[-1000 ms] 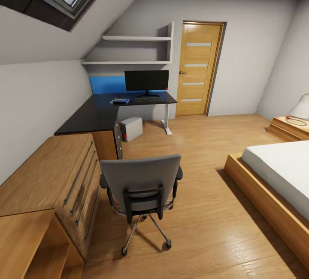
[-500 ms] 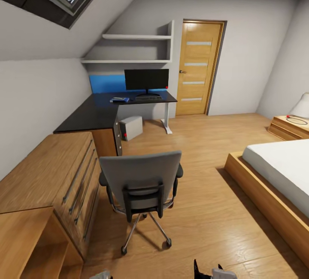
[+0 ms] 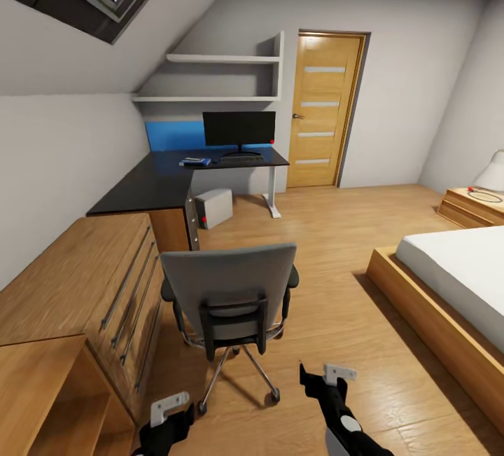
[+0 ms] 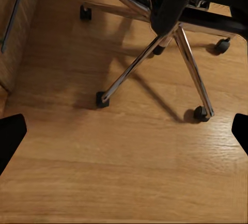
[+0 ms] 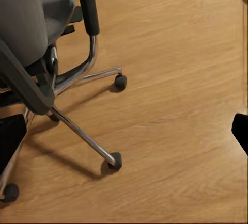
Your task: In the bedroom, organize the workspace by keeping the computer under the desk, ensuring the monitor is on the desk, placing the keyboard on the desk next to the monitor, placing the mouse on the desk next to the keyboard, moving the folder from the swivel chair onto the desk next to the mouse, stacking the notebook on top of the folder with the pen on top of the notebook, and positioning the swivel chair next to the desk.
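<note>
Your left hand (image 3: 168, 410) and right hand (image 3: 325, 380), both spread and empty, face the swivel chair (image 3: 227, 302), positioned to reach its seat.

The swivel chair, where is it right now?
In the head view the swivel chair stands on the wood floor, just ahead of both grippers, beside the dresser, away from the desk.

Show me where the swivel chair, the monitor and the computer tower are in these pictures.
swivel chair (image 3: 225, 279): head view, on the grey backrest.
monitor (image 3: 239, 128): head view, on the middle of its dark screen.
computer (image 3: 215, 208): head view, on the grey side panel, under the desk.
</note>
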You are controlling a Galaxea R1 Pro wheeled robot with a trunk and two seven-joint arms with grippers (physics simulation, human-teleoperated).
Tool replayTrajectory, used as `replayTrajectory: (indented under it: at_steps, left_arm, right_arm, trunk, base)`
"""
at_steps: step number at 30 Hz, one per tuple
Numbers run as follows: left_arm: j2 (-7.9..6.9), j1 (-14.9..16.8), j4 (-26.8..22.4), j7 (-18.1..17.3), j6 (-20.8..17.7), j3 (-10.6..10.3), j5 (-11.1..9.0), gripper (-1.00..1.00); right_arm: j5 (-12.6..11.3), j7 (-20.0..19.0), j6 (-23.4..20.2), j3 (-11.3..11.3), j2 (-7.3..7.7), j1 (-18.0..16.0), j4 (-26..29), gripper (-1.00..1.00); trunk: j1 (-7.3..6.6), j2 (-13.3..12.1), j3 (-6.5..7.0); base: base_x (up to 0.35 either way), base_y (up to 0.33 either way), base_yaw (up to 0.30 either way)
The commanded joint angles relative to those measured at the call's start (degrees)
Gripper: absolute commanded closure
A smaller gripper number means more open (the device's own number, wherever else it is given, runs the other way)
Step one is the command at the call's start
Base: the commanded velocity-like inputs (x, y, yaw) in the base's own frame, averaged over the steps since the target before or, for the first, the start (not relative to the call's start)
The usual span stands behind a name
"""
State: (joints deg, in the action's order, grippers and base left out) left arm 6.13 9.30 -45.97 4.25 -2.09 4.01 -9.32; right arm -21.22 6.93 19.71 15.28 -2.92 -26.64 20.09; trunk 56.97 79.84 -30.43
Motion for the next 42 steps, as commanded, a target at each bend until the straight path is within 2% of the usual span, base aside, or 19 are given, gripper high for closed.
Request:
replayTrajectory:
  at_steps: [1,5,9,18,27,31,34,42]
  left_arm:
    - [-0.06,0.01,-0.01,0.09,-0.21,0.07,-0.58,-1.0]
    - [-0.41,0.02,0.15,0.2,-0.24,0.1,-0.56,-1.0]
    - [-0.36,0.02,-1.73,0.03,-0.33,-0.42,-0.53,-1.0]
    - [-0.37,0.02,-2.74,0.29,-0.45,-1.98,-0.5,-1.0]
    - [-0.11,0.02,-1.04,0.67,-0.34,-2.13,-0.54,-1.0]
    - [-0.07,0.02,-0.19,0.74,-0.29,-2.09,-0.53,-1.0]
    - [-0.1,0.02,-0.03,0.75,-0.29,-2.08,-0.52,-1.0]
    - [-0.09,0.02,0.19,0.76,-0.33,-2.15,-0.53,-1.0]
  right_arm:
    - [-0.35,0.42,0.4,0.47,0.03,-0.07,-0.23,-1.0]
    - [-0.4,0.4,1.35,0.32,0.2,-0.18,-1.02,-1.0]
    - [-0.35,0.39,1.56,0.39,0.18,-0.21,-2.02,-1.0]
    - [-0.19,0.37,2.33,0.53,0.11,-0.19,-3.58,-1.0]
    - [0.26,0.17,4.58,0.91,-0.02,-0.17,-3.72,-1.0]
    - [0.42,0.08,7.94,0.96,-0.06,-0.17,-3.88,-1.0]
    - [0.45,-0.13,8.92,0.99,-0.06,-0.12,-4.06,-1.0]
    - [0.34,-2.14,9.57,1.13,-0.34,-0.08,-4.17,-1.0]
  trunk:
    - [0.0,0.03,-0.06]
    - [0.0,0.03,-0.06]
    - [0.0,0.03,-0.06]
    - [1.97,3.64,-1.67]
    - [3.95,7.25,-3.29]
    - [4.83,8.86,-4.01]
    - [5.49,10.06,-4.54]
    - [7.25,13.27,-5.98]
  base:
    - [0.0,0.0,0.0]
    - [0.0,0.0,0.0]
    - [0.0,0.0,0.0]
    - [0.0,0.0,0.0]
    - [0.0,0.0,0.0]
    - [0.0,0.0,0.0]
    - [0.0,0.0,0.0]
    - [0.0,0.0,0.0]
